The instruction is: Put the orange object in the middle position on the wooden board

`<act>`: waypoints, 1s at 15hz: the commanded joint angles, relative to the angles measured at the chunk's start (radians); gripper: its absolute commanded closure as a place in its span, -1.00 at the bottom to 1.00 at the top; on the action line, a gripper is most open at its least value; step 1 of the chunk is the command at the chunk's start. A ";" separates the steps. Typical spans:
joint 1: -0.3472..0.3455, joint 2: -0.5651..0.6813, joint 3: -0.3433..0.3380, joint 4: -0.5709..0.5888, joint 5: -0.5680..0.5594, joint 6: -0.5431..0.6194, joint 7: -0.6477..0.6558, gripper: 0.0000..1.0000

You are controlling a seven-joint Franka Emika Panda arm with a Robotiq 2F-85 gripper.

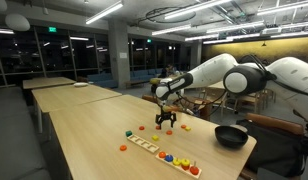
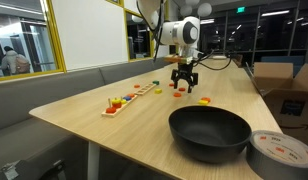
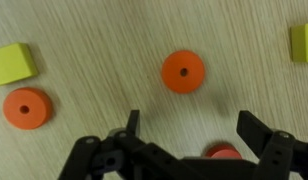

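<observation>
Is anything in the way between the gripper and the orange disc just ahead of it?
Nothing visible. In the wrist view the open gripper hangs over the table, and the orange disc lies ahead of it, only bare wood between.

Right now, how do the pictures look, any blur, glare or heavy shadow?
Wrist view: sharp, evenly lit, the yellow block crisp, faint shadow under the open tool. In both exterior views: small and soft, pieces on the wooden board blur together; ceiling lights blow out.

orange object, yellow block, red pc, black pan, pale wood tabletop, black jaws
</observation>
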 commanded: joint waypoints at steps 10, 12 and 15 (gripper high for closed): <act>0.004 -0.164 0.010 -0.273 0.022 0.136 -0.019 -1.00; 0.009 -0.179 0.012 -0.320 0.023 0.180 -0.018 -1.00; 0.016 -0.188 0.013 -0.362 0.021 0.228 -0.011 -1.00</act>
